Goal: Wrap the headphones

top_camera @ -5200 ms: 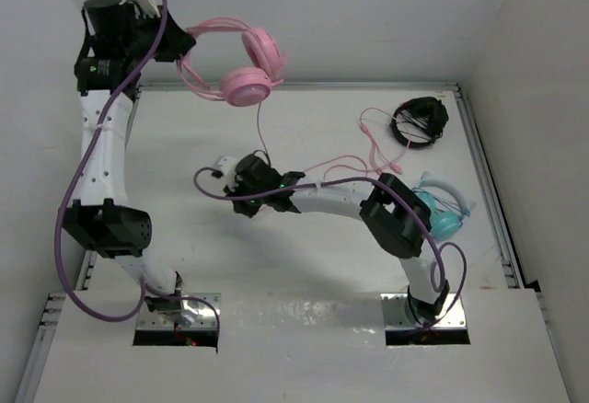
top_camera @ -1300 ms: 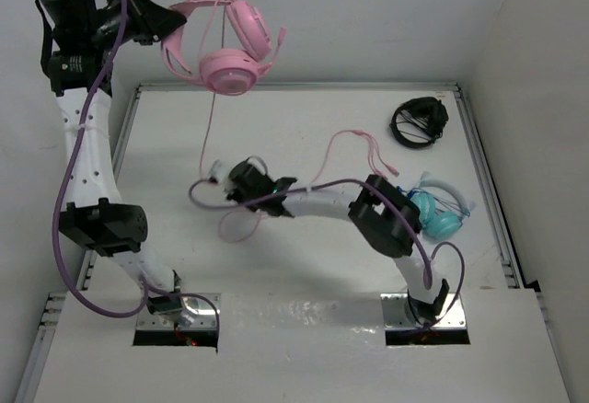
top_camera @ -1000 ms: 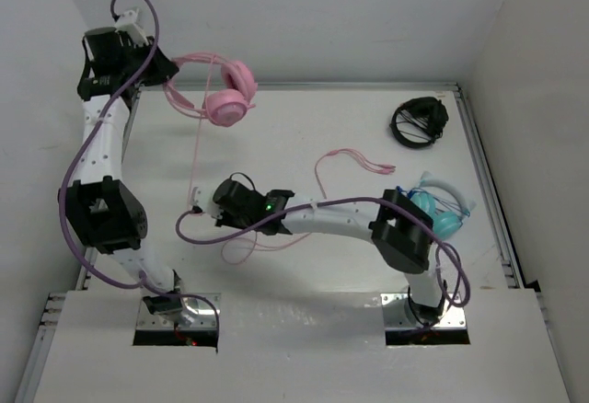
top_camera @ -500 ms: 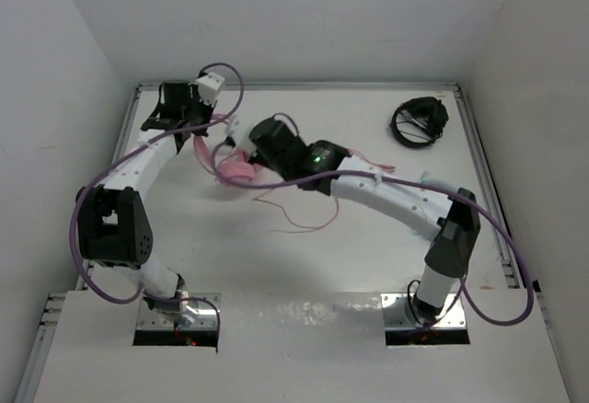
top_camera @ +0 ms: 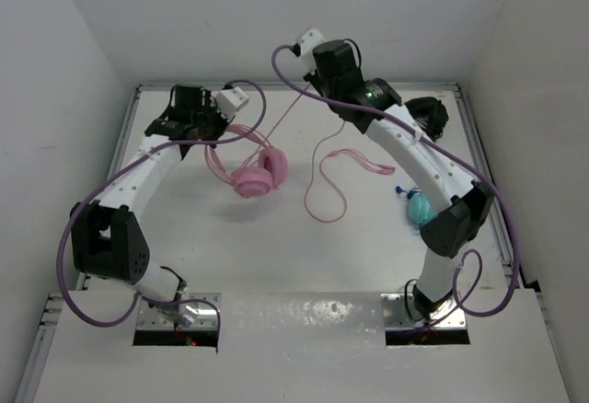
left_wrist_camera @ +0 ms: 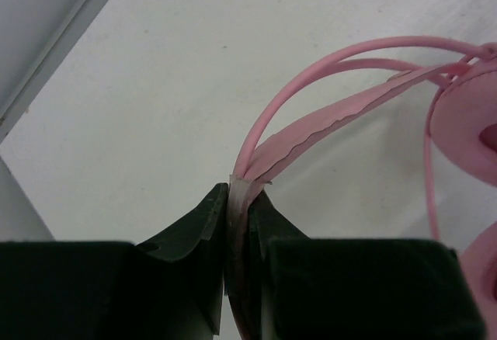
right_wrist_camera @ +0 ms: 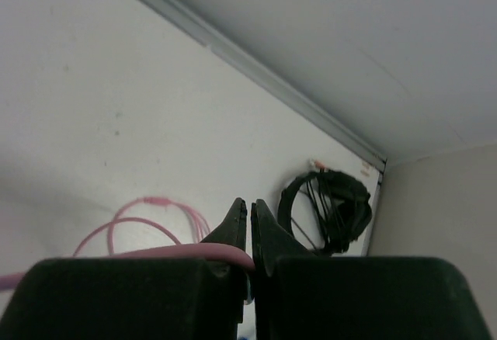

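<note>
**Both jaws pinch the pink headphones**

From above, the headphones (top_camera: 255,175) hang low over the white tabletop (top_camera: 304,256), left of centre. Their cable (top_camera: 322,182) loops rightward. The wrist views also show the grips. The left jaws pinch the headband, and the right jaws are pressed together on the cable. Black headphones (right_wrist_camera: 326,208) lie by the far wall.

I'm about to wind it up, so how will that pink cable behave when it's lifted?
Probably very floppy: the cable lies in loose, irregular loops on the table. It looks thin against the headphones, so likely light, trailing wherever the right gripper pulls. Being so thin, it might slip through the pinching jaws.
</note>
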Motion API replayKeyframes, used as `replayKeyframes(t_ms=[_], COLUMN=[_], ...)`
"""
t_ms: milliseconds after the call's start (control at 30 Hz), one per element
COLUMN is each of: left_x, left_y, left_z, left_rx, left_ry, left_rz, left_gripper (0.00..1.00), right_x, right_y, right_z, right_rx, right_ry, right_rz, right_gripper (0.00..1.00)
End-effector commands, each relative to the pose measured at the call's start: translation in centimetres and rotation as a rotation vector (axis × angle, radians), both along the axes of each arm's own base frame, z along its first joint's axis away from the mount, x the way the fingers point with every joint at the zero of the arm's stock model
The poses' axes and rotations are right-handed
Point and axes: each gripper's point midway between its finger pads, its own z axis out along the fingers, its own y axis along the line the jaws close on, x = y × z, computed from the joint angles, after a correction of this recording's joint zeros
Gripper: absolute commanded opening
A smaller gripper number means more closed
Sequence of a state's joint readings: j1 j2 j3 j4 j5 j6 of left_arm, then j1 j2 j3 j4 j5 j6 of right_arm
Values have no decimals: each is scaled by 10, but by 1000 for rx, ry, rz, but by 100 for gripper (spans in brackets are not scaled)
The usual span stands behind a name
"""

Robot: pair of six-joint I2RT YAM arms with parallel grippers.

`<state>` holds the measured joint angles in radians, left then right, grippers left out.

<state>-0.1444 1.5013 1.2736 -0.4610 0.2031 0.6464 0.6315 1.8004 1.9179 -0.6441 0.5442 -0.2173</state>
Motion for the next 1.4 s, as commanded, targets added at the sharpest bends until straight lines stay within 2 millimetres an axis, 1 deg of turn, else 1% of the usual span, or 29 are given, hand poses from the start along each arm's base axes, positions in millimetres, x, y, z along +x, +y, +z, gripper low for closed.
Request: replayKeyframes(t_ms=[0, 100, 133, 167, 200, 233, 267, 300, 333, 367, 400, 433, 500, 533, 567, 667, 700, 733, 767, 800, 833, 867, 967, 1067, 1167, 1200, 1267, 1300, 1367], left_x=[-17, -32, -33, -40, -43, -46, -47, -48, -50, -53, -56, -63, -69, -72, -72, -75, -76, -76, -75, -77, -78, -79, -77, -78, -74, -74, -65, -61, -54], left_y=[-23, -42, -46, -53, -57, -58, -64, -65, -67, -71, -74, -81, -87, -89, -90, -91, -92, -92, -91, -90, -90, -90, -82, -76, -65, -65, -50, -47, -44], left_z=[13, 9, 18, 22, 31, 40, 62, 73, 84, 102, 104, 116, 138, 146, 165, 194, 214, 224, 234, 254, 265, 275, 307, 329, 342, 345, 348, 347, 348], left_rx=[28, -20, -55, -107, -148, -209, -263, -295, -347, -383, -410, -463, -520, -540, -557, -611, -637, -651, -670, -705, -723, -745, -810, -838, -872, -890, -889, -885, -882], left_ry=[-7, 48, 49, 84, 94, 117, 105, 106, 121, 114, 129, 151, 150, 151, 119, 97, 66, 52, 38, 10, -4, -15, -52, -101, -129, -122, -159, -167, -180], left_rz=[-137, -219, -217, -236, -242, -225, -230, -207, -164, -170, -174, -188, -199, -207, -209, -204, -204, -206, -207, -208, -215, -224, -215, -212, -197, -195, -153, -141, -124], left_gripper=[0, 0, 0, 0, 0, 0, 0, 0, 0, 0, 0, 0, 0, 0, 0, 0, 0, 0, 0, 0, 0, 0, 0, 0, 0, 0, 0, 0, 0], right_x=[16, 23, 25, 29, 28, 29, 33, 30, 30, 30, 30, 25, 28, 31, 34, 43, 46, 47, 48, 51, 50, 51, 57, 52, 29, 9, -10, -19, -29], right_y=[-5, -19, -24, -40, -43, -47, -59, -50, -44, -40, -22, -13, 4, 9, 12, 32, 39, 51, 56, 60, 68, 70, 80, 93, 105, 101, 89, 70, 50], right_z=[63, 57, 40, 30, 25, -2, -14, -18, -39, -47, -43, -62, -81, -87, -94, -124, -129, -143, -150, -155, -161, -175, -182, -187, -195, -201, -209, -211, -211], right_rx=[96, 68, 59, 59, 89, 110, 137, 214, 291, 339, 402, 426, 487, 544, 567, 661, 708, 733, 747, 764, 776, 779, 839, 910, 921, 893, 861, 829, 794], right_ry=[-147, -142, -112, -96, -82, -38, -17, 5, 36, 54, 42, 81, 94, 104, 113, 178, 190, 214, 219, 200, 198, 208, 165, 171, 227, 257, 261, 241, 236], right_rz=[-27, -65, -81, -112, -100, -102, -109, -30, -9, 20, 106, 140, 199, 178, 168, 169, 169, 194, 198, 209, 218, 207, 224, 279, 367, 414, 397, 336, 298], right_gripper=[0, 0, 0, 0, 0, 0, 0, 0, 0, 0, 0, 1, 3, 6, 7, 11, 13, 16, 30, 38, 47, 69, 84, 86, 87, 87, 87, 87, 88])
